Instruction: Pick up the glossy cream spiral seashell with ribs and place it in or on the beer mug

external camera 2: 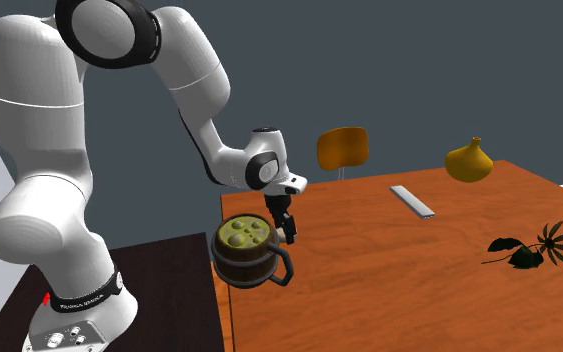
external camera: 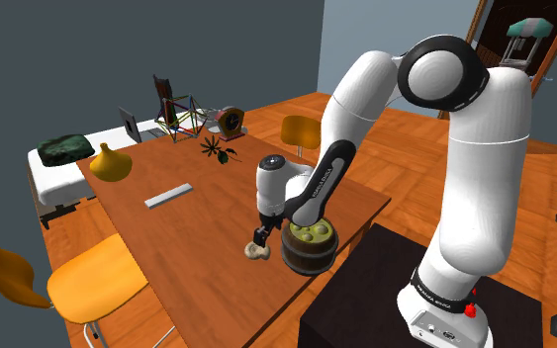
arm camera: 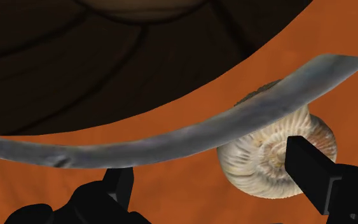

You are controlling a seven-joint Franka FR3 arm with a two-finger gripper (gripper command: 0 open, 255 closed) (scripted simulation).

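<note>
Shoulder view: mug (external camera: 304,261) with yellow-green filling (external camera: 311,233)

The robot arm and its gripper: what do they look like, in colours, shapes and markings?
The white arm has smooth, rounded glossy shells and dark joints, with a large black round cap. A black band with small white lettering rings the base, above a small red mark. The white gripper has two blocky black fingers.

I am looking all over, and no words or numbers are showing that I can read. Tiny white marks are running along the black band (external camera: 442,288) low on the arm, too small to make out.
</note>
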